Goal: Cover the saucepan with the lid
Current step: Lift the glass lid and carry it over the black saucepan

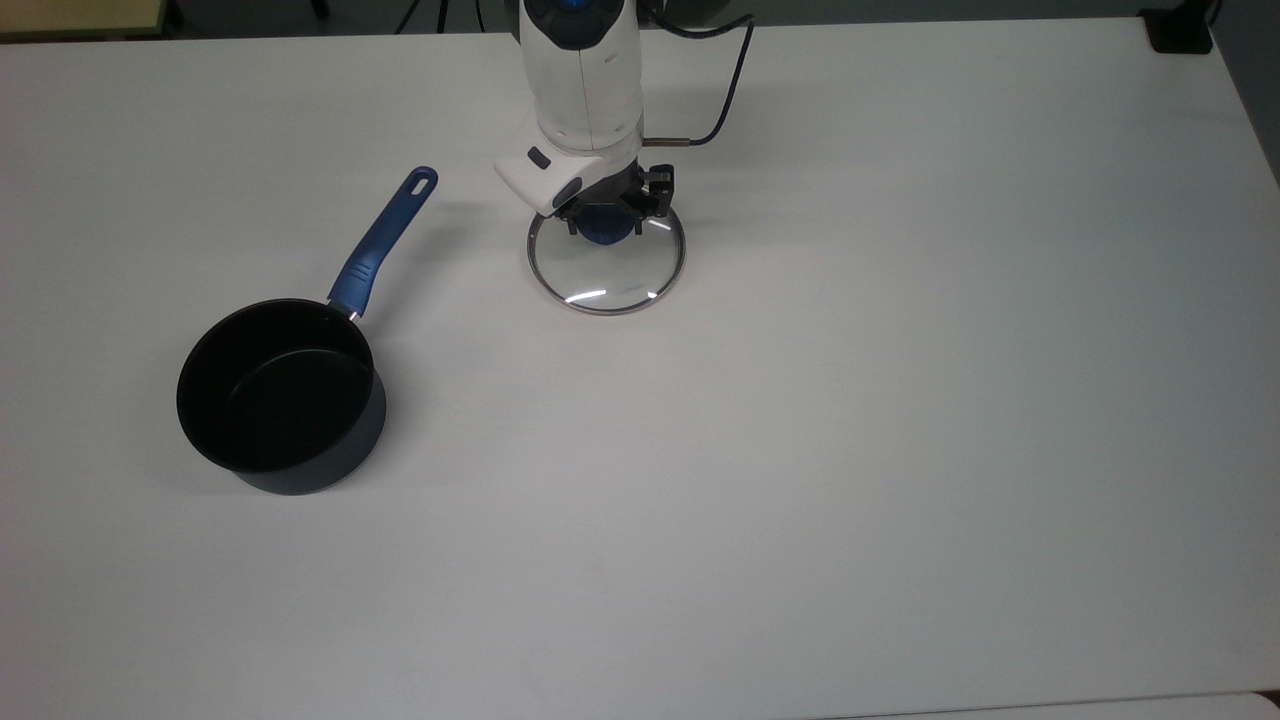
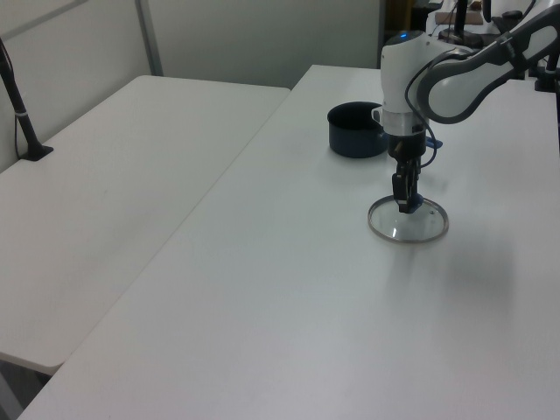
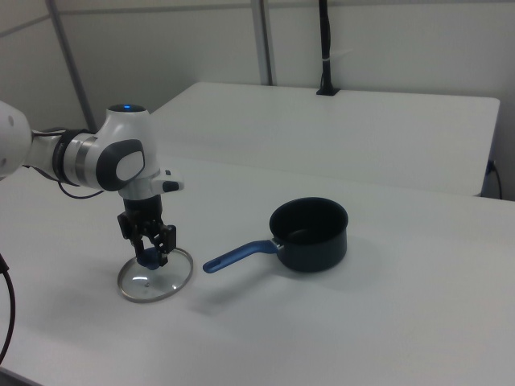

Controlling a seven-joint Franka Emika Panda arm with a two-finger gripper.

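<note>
A: On the white table [image 1: 900,400], you have the lid [image 1: 606,270] lying flat, well apart from the saucepan [image 1: 280,400]. Look at the top view: the pan sits toward the top view's lower left, and the lid is up near the middle.

B: Where does your gripper [image 1: 604,222] stand?

A: Right over the lid's blue knob [image 1: 604,231]. In the right view the gripper [image 3: 150,245] points straight down with a finger on either side of the knob [image 3: 149,260], the jaws narrowed to about the knob's width. You cannot tell from these views whether the pads are actually pressing it.

B: And the lid itself?

A: Its metal rim rests on the table in the left view, lid [image 2: 408,224] flat, with the gripper [image 2: 406,203] down at its centre.

B: How does the pan lie?

A: Upright and open, dark inside. Its long blue handle [image 1: 380,245] runs up toward the top view's upper right, the holed tip pointing roughly toward the arm [image 1: 583,80]. In the right view the saucepan [image 3: 309,233] is on the right view's right of the lid [image 3: 154,276], and its handle [image 3: 237,256] reaches back toward the lid, tip near the rim but apart from it.
</note>
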